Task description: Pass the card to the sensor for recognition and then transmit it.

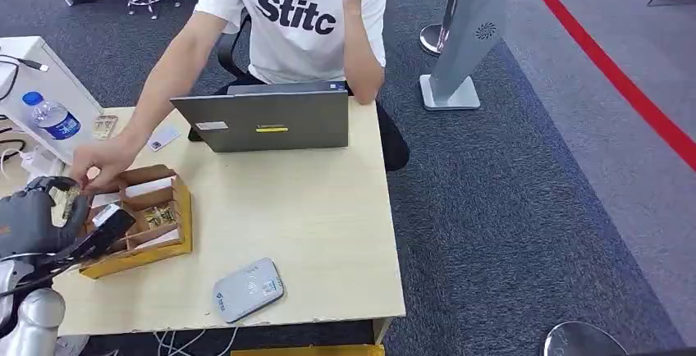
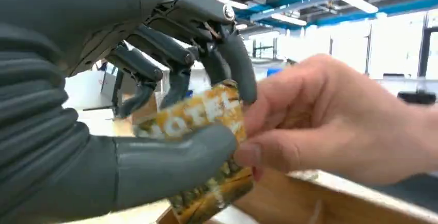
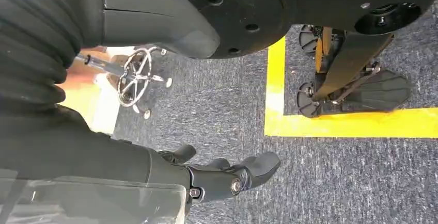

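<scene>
In the left wrist view a yellow patterned card [image 2: 201,118] lies between the thumb and fingers of my left hand [image 2: 170,105]. My thumb lies across its near face and a dark fingertip [image 2: 247,87] touches its upper edge. A person's hand [image 2: 335,126] pinches the same card from the other side. In the head view my left hand [image 1: 49,221] hovers at the table's left edge beside a wooden box [image 1: 176,245], with the person's hand [image 1: 103,163] right against it. The grey-white sensor pad [image 1: 249,289] lies near the table's front edge. My right hand [image 3: 227,175] hangs over the carpet, holding nothing.
A person in a white T-shirt [image 1: 299,20] sits behind an open grey laptop [image 1: 267,118] at the table's far side. A water bottle [image 1: 51,116] and a small card [image 1: 164,138] are at the back left. A grey stand [image 1: 460,36] rises to the right.
</scene>
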You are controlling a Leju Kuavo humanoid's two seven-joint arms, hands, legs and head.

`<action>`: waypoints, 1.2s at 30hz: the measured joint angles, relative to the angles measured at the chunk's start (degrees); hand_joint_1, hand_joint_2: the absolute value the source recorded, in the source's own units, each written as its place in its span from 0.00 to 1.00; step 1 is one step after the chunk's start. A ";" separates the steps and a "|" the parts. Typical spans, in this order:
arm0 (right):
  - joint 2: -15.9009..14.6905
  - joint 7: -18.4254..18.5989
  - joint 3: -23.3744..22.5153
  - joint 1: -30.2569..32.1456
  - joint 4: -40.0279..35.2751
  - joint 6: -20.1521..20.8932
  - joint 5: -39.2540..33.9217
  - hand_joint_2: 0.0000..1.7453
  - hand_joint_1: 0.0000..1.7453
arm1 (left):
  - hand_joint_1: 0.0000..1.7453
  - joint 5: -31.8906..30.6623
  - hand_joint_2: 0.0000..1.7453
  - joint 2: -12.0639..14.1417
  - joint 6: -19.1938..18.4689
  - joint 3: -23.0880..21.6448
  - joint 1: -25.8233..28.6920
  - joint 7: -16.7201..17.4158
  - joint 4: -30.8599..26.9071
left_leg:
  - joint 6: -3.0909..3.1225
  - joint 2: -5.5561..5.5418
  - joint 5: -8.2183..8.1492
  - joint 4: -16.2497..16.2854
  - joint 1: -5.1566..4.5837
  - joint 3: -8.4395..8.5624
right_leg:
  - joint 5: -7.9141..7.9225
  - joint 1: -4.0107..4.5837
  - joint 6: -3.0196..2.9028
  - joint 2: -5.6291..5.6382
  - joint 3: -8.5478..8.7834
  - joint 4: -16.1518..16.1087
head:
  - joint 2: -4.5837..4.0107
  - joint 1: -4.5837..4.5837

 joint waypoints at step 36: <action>1.29 0.17 -0.70 0.05 -0.02 -1.03 -1.01 1.00 0.00 | 0.00 14.77 1.00 -15.87 12.39 1.86 15.18 -16.22 -34.88 | 0.17 0.03 -0.16 0.00 -0.13 0.03 | -0.15 -0.09 0.22 0.02 0.06 -0.03 | 0.00 0.00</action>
